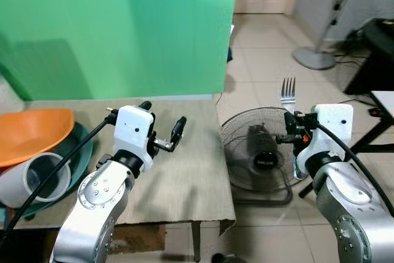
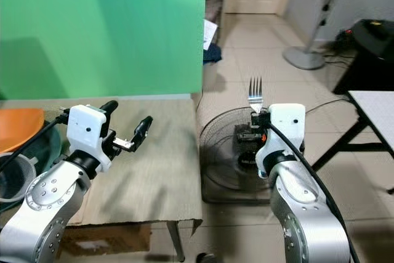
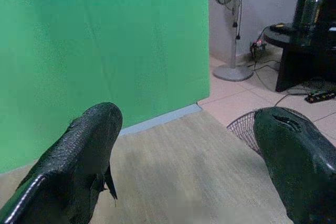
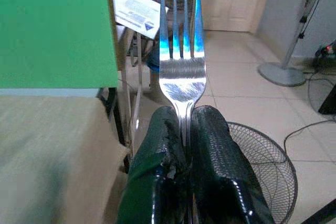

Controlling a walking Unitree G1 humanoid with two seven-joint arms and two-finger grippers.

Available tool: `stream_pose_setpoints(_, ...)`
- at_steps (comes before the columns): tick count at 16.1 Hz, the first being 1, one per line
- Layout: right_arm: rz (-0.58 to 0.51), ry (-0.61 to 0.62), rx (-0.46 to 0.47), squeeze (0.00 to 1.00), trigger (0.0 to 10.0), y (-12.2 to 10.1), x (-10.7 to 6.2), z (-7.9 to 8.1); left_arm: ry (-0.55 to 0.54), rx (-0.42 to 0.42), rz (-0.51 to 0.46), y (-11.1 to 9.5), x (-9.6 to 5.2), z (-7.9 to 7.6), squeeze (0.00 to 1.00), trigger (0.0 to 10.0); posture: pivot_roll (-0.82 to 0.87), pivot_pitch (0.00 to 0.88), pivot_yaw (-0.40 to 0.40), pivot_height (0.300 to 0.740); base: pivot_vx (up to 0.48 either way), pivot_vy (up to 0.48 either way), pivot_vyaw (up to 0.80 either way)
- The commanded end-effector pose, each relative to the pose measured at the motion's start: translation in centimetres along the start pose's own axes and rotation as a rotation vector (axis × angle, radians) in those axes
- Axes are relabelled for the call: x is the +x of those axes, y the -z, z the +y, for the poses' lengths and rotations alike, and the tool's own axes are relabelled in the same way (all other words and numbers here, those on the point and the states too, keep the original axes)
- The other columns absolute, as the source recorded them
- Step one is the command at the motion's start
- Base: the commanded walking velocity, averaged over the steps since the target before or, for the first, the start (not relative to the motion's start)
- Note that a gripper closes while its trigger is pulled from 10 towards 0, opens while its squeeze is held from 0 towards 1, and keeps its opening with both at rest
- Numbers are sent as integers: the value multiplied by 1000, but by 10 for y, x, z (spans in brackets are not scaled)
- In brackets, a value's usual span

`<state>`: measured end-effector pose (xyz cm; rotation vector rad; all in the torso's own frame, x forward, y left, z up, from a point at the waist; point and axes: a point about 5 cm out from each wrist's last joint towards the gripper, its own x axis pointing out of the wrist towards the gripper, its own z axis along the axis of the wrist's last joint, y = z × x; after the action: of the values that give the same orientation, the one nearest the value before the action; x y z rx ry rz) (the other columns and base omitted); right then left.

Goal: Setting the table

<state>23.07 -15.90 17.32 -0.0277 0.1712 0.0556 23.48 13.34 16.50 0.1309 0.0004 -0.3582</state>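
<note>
Green backdrop (image 1: 123, 29) behind a table (image 1: 184, 170) covered in beige cloth; tiled floor to its right. Floor fan (image 1: 258, 155) lying flat just off the table's right edge. Orange bowl (image 1: 34, 133) and clear cup (image 1: 34, 180) at the table's far left. Left gripper (image 1: 161, 124) hovers above the tabletop, fingers spread wide, nothing between them. Right gripper (image 4: 185, 145) clenched on a steel fork (image 4: 182, 51), pinching the neck; tines point forward, held over the fan, right of the table.

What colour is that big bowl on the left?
Orange bowl, clearest in the left eye view.
</note>
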Motion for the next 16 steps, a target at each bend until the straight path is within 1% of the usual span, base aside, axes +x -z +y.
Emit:
stream_pose_setpoints(1, 6, -4, 2, 0, 10000, 0, 0, 0, -1, 8, -5, -1, 1, 1, 0, 10000, 125, 0, 21, 740, 0, 0, -800)
stream_pose_setpoints(5, 9, -6, 4, 0, 10000, 0, -1, 0, 6, 21, -10, -1, 2, 1, 0, 10000, 123, 0, 21, 740, 0, 0, -800)
stream_pose_setpoints(11, 11, -2, 8, 0, 10000, -1, 0, 1, 12, 25, -10, -1, 3, 0, 0, 10000, 119, 0, 24, 740, 0, -307, -800)
stream_pose_setpoints(13, 11, -1, 12, 0, 10000, -1, 0, 1, 0, -1, -3, 1, 4, 1, 0, 10000, 118, 0, 24, 740, 0, 0, -247)
stream_pose_setpoints(16, 7, 3, -2, 0, 10000, -3, 2, 2, -32, 17, 5, 1, 6, 7, 0, 10000, 120, 0, 24, 740, 0, 0, 0)
